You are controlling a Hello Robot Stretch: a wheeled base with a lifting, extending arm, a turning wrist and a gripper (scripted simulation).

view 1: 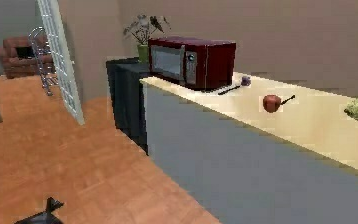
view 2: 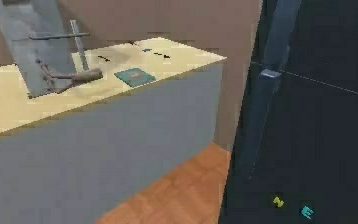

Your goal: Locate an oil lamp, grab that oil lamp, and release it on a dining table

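Dark red microwave [view 1: 192, 62] on pale worktop [view 1: 307, 128], small red round thing [view 1: 274, 102] near it, potted plant [view 1: 145, 30] behind, grey faucet [view 2: 75, 55], teal square pad [view 2: 137, 76], claw's state cannot be told.

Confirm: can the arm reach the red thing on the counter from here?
Probably not: the red thing lies on the counter ahead, right of the microwave, while the arm reaches sideways. Drive forward first.

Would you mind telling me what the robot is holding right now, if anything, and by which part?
That cannot be told from these pictures. On view are a counter with a red microwave, and a second counter with a grey fixture.
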